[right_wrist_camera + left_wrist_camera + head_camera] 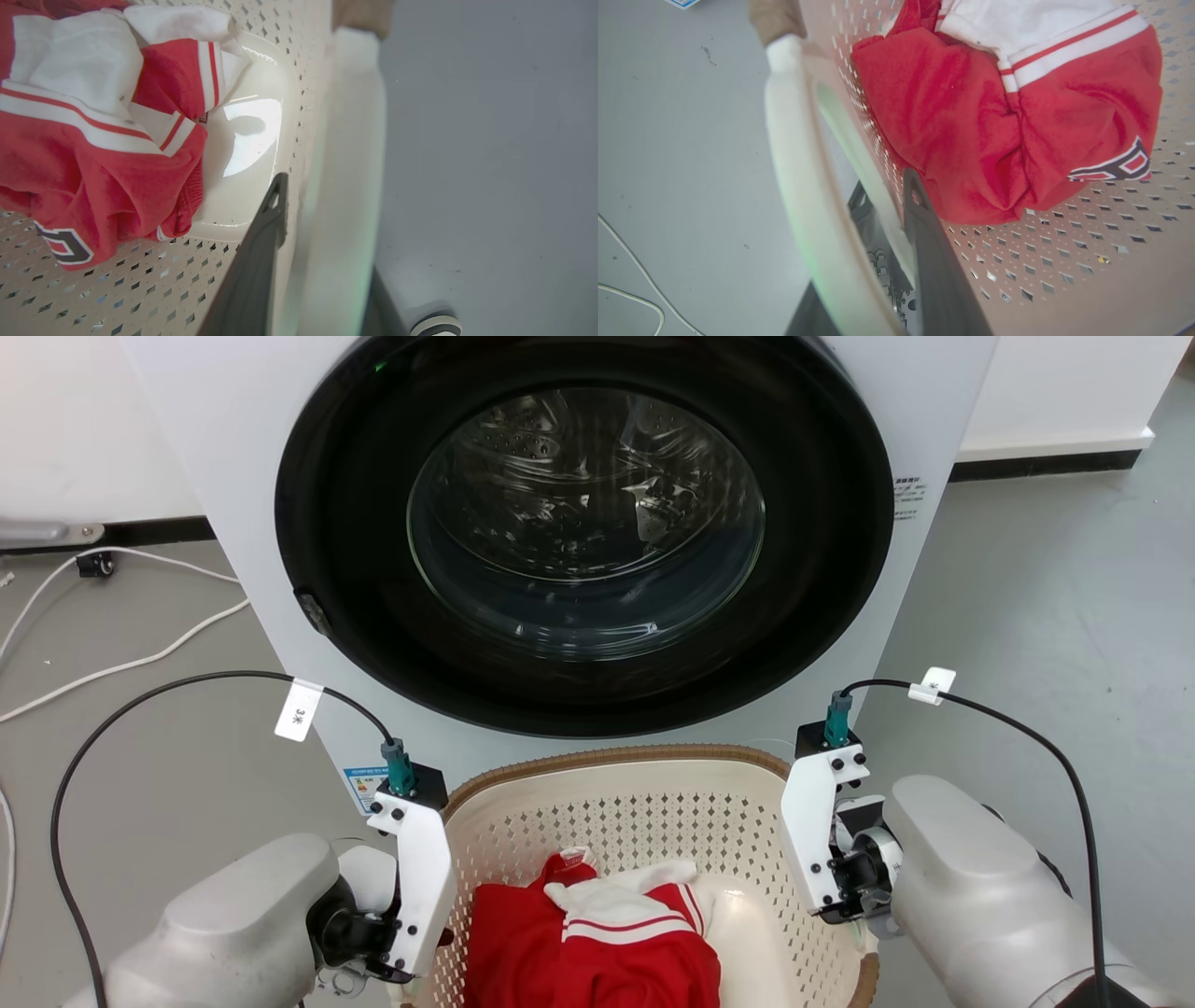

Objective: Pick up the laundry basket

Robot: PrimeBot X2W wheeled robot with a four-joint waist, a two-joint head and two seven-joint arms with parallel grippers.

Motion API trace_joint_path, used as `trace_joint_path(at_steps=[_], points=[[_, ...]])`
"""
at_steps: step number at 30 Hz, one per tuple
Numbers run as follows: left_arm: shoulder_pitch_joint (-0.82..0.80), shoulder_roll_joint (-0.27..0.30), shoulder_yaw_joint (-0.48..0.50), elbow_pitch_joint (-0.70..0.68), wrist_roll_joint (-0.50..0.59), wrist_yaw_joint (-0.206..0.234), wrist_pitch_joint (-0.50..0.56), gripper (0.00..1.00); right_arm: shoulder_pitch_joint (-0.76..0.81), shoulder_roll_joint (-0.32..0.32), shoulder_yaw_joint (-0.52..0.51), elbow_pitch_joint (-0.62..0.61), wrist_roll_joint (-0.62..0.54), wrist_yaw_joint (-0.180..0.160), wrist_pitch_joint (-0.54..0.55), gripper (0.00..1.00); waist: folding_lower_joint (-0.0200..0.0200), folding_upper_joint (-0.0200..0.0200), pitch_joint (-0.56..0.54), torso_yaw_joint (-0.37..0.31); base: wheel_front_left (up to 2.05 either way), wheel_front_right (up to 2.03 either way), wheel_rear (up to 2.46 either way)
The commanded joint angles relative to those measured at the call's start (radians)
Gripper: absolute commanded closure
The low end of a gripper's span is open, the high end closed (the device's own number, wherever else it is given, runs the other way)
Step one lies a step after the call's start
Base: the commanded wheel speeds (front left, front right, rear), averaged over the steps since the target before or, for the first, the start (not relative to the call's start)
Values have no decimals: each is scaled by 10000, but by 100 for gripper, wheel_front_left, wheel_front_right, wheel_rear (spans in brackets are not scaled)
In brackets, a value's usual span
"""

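Two grips on the laundry basket (607, 758): left gripper (878, 224) and right gripper (327, 210) each clamp a loop handle (794, 140). Left cable tag (299, 711) reads "3米".

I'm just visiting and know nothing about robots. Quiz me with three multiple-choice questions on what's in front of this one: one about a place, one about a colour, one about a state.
1. Where is the cream-white perforated plastic laundry basket relative to the white washing machine?
A. On top of it
B. In front of it, below its round door
C. Inside its drum

2. What colour is the crumpled garment in the basket?
A. Blue
B. Green
C. Red with white stripes

3. How does the left gripper stand?
A. Astride the basket's white loop handle
B. Holding the garment
C. Resting on the washer's top

Answers:
1. B: the head view shows the basket under the door.
2. C: the cloth is red with white bands.
3. A: one finger is inside the wall and the other is outside the handle.
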Motion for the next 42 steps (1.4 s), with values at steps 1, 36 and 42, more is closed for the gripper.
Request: trace_joint_path(at_steps=[1,36,42], points=[[-96,-114,-63,-209,125,-256,105,100,-89,102,175,-65,-5,164,47,100,2,-1,-84,-1,0,0,0],[-335,-302,-54,122,3,-256,140,100,-303,108,746,213,686,165,-82,100,2,-1,-265,54,0,0,0],[-328,-274,-55,140,-35,-256,178,100,-338,108,811,257,787,165,-114,100,2,-1,-273,73,0,0,0]])
